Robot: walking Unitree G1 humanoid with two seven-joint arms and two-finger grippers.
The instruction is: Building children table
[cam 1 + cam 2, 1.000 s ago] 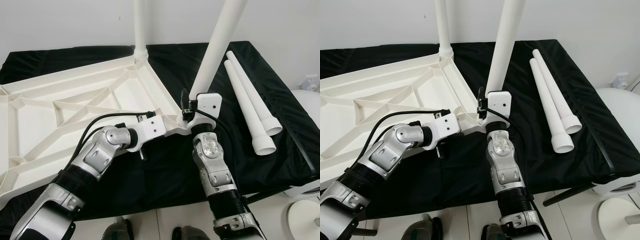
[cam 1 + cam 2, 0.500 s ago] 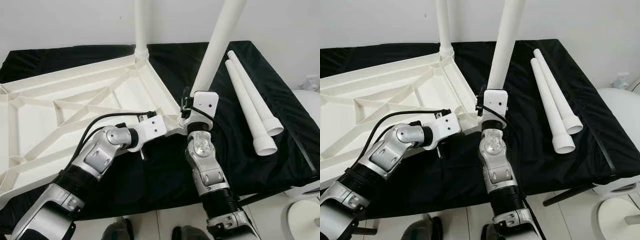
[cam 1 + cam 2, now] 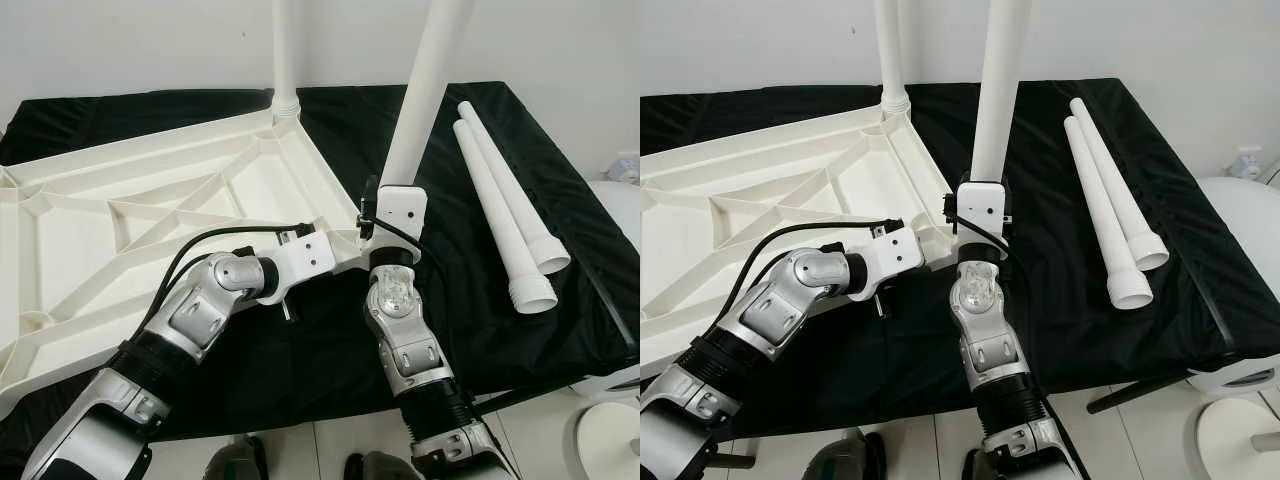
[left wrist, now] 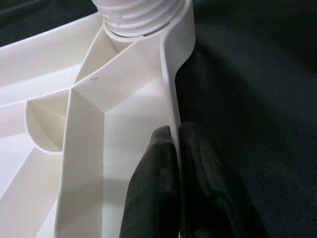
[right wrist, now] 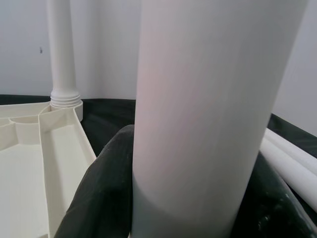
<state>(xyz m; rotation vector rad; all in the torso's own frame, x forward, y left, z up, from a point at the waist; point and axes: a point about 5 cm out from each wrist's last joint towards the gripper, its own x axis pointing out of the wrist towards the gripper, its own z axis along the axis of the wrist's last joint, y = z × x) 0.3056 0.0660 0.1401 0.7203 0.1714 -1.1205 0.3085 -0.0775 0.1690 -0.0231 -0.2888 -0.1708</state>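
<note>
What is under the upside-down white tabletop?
Black cloth lies under the tabletop, spreading beyond its edges and below two loose legs. Whatever supports the cloth is covered, so I cannot tell.

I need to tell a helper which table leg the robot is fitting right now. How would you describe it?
On the black-covered bench lies an upside-down white tabletop. At its near right corner the right gripper clasps an upright white leg. Another leg stands ungripped at the far corner, and two legs lie flat.
</note>
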